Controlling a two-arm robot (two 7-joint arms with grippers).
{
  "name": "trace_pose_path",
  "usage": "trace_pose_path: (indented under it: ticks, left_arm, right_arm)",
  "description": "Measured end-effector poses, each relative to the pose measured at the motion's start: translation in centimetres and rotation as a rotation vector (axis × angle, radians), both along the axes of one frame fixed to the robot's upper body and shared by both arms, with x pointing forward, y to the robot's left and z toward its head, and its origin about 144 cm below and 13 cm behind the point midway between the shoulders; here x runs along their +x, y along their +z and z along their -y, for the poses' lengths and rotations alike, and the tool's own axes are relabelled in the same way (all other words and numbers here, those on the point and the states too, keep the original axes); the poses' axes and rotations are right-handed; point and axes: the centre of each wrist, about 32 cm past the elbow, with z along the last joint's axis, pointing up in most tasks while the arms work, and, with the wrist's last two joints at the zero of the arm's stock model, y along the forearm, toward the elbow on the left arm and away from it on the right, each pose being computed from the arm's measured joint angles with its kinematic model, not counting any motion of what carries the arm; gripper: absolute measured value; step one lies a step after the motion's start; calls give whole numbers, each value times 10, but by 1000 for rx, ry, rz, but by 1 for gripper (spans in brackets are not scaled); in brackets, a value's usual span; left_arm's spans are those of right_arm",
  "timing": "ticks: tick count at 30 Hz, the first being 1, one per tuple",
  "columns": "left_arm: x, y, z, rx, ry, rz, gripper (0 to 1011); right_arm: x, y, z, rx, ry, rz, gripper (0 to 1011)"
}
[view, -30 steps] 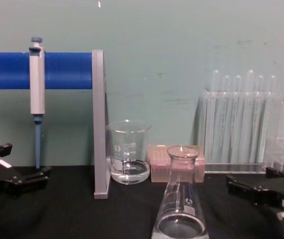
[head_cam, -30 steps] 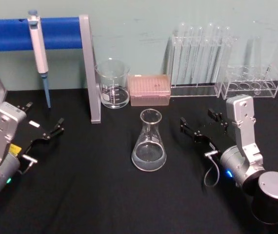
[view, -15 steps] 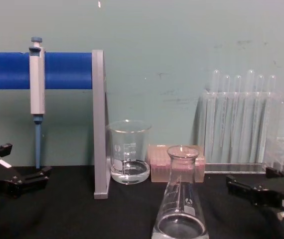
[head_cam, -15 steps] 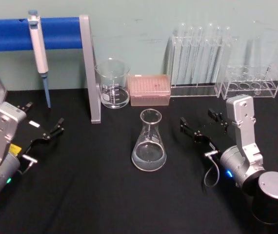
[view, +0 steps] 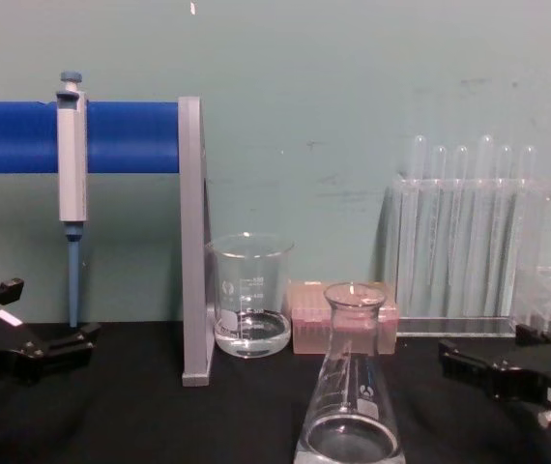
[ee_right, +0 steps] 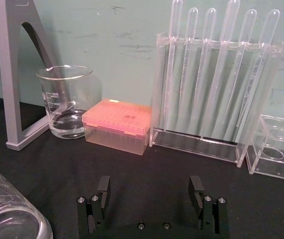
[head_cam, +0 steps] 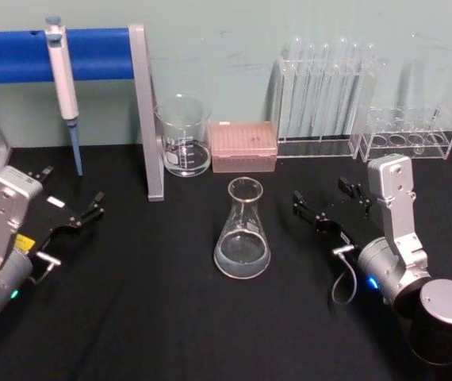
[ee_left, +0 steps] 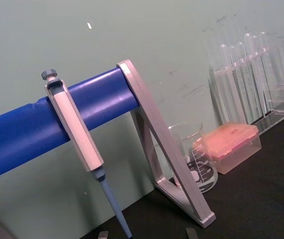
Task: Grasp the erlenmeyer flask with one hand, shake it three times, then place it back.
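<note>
Head view first: erlenmeyer flask (head_cam: pixel 243 231) stands upright mid-table (head_cam: pixel 147 317), long axis vertical, neck up, clear liquid in its base. Right end effector (head_cam: pixel 327 203) sits just beside it, jaws spread, not touching. Left end effector (head_cam: pixel 71 209) rests well apart at the left edge, jaws apart too. Chest view: flask (view: pixel 351 385) upright in front of the beaker (view: pixel 250 295) and pink tip box (view: pixel 341 316). Right wrist view: fingers (ee_right: pixel 103 191) wide open, flask wall (ee_right: pixel 7 214) off at the corner.
</note>
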Motion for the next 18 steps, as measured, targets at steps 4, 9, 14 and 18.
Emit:
trace_pose_path:
  ticks: [4,9,14,18]
  left_arm:
    - [0,0,0,0,0,0,1001]
    - [0,0,0,0,0,0,1001]
    - [0,0,0,0,0,0,1001]
    - [0,0,0,0,0,0,1001]
  right_arm:
    - [0,0,0,0,0,0,1000]
    - [0,0,0,0,0,0,1000]
    - [0,0,0,0,0,0,1000]
    - [0,0,0,0,0,0,1000]
